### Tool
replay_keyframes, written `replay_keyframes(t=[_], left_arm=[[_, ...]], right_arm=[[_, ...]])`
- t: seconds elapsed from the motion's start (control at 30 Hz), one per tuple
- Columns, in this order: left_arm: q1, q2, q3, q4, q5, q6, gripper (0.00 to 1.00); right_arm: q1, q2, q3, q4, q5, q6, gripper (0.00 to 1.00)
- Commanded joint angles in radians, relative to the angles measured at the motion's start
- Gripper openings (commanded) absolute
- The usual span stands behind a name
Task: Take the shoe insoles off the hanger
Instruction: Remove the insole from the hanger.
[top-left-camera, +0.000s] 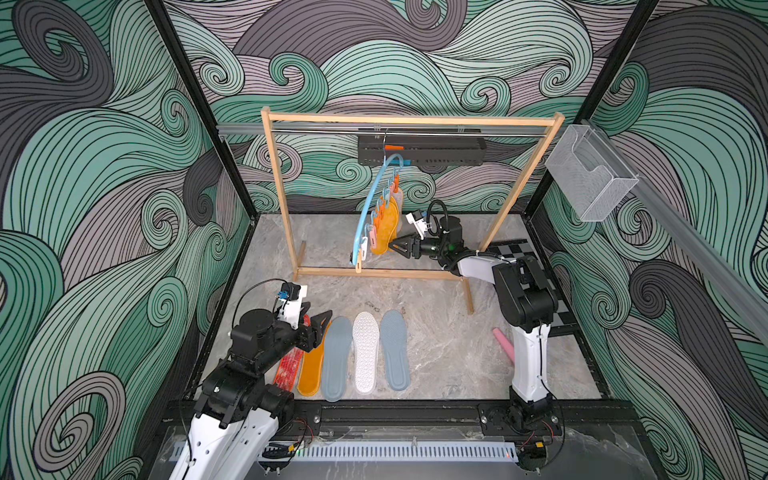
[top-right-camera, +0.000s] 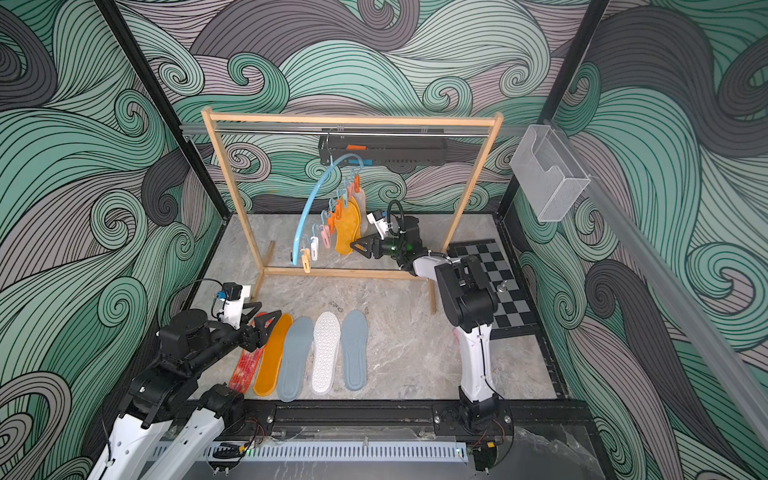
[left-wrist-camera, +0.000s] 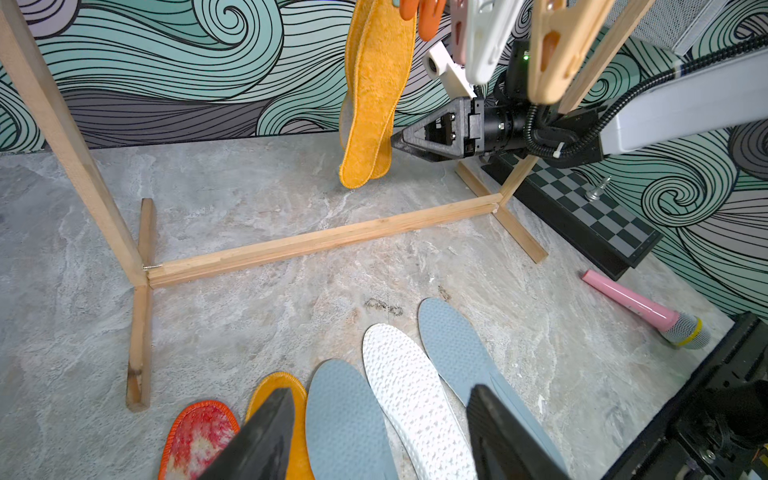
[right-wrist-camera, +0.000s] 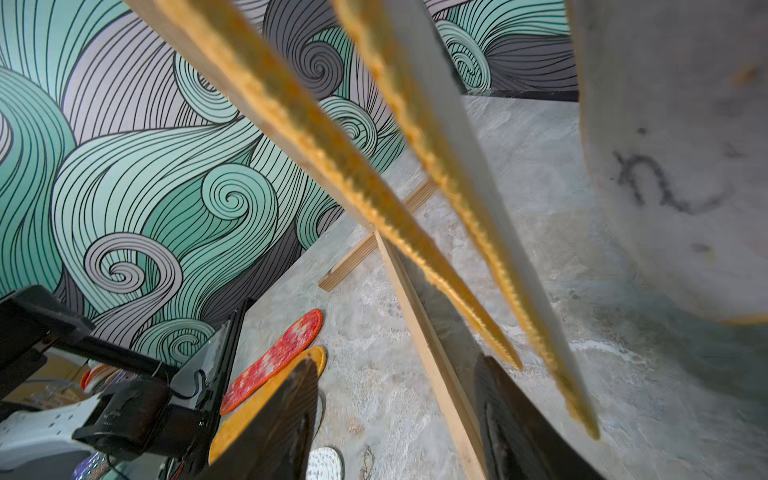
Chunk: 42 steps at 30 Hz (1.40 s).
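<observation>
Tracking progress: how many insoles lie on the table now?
5, side by side on the table: red-white mottled insole, orange insole, grey-blue insole, white dotted insole, second grey-blue insole. The left arm may hide another.

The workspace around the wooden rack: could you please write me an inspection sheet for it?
Surface: grey marbled tabletop, no spills seen.
Job's things: light blue hanger hangs tilted from the wooden rack; two orange insoles and a pale grey insole hang from its clips; five loose insoles lie flat in a front row.
Clutter: pink microphone, chessboard.
Claws: left claw open, empty, above the row; right claw open at the hanging orange insoles' lower ends.
Cables: black cable looped at each wrist, neither seen snagged.
Surroundings: wave-pattern walls, wire mesh basket.
</observation>
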Motion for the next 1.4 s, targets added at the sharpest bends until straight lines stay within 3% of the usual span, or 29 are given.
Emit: replay_keyframes(t=[0.0, 0.5, 1.37], left_arm=[[-0.008, 0.004, -0.001, -0.004, -0.004, 0.008, 0.67], [-0.012, 0.012, 0.000, -0.004, -0.001, 0.010, 0.67], [-0.016, 0.020, 0.001, -0.003, 0.004, 0.011, 0.67]], right_arm=[[0.021, 0.015, 0.047, 0.028, -0.060, 0.001, 0.60], [0.024, -0.010, 0.075, -0.003, -0.034, -0.034, 0.57], [-0.006, 0.157, 0.090, 0.030, -0.068, -0.001, 0.56]])
